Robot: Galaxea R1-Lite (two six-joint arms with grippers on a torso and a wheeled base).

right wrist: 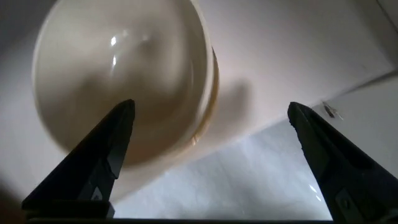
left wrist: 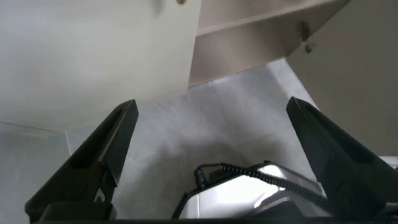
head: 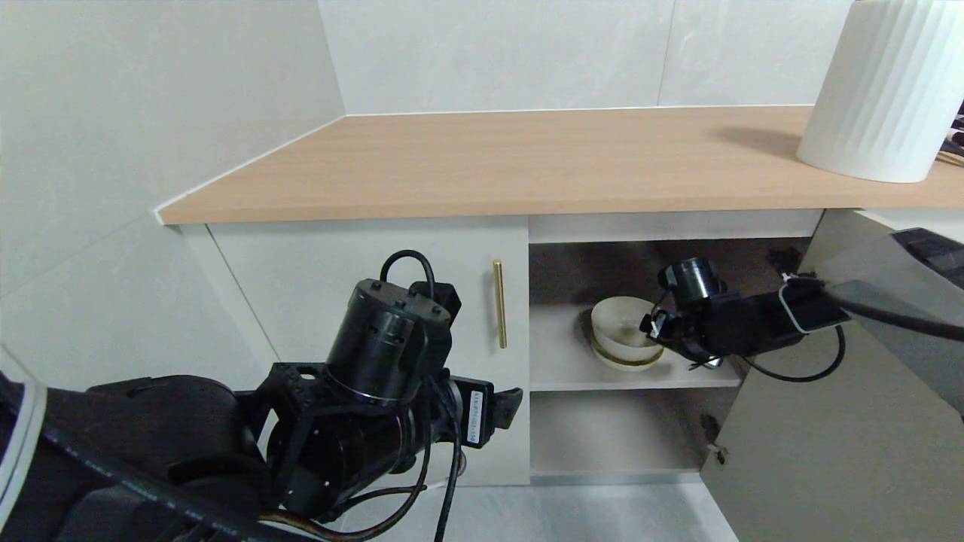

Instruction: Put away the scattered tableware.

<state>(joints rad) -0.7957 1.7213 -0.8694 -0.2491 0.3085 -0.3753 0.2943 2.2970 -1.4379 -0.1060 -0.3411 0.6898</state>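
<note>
A cream bowl (head: 619,322) (right wrist: 118,81) sits stacked on another cream dish on the middle shelf (head: 557,365) of the open cabinet. My right gripper (head: 654,328) (right wrist: 210,111) is inside the cabinet, just right of the bowl's rim. It is open, its fingers spread wide and holding nothing. My left gripper (head: 501,410) (left wrist: 211,109) hangs low in front of the closed left cabinet door. It is open and empty, with the grey floor showing between its fingers.
The right cabinet door (head: 798,452) stands swung open beside my right arm. The closed left door has a gold handle (head: 498,303). A tall white ribbed container (head: 889,90) stands at the right of the wooden countertop (head: 489,165). The lower shelf (head: 610,433) holds nothing.
</note>
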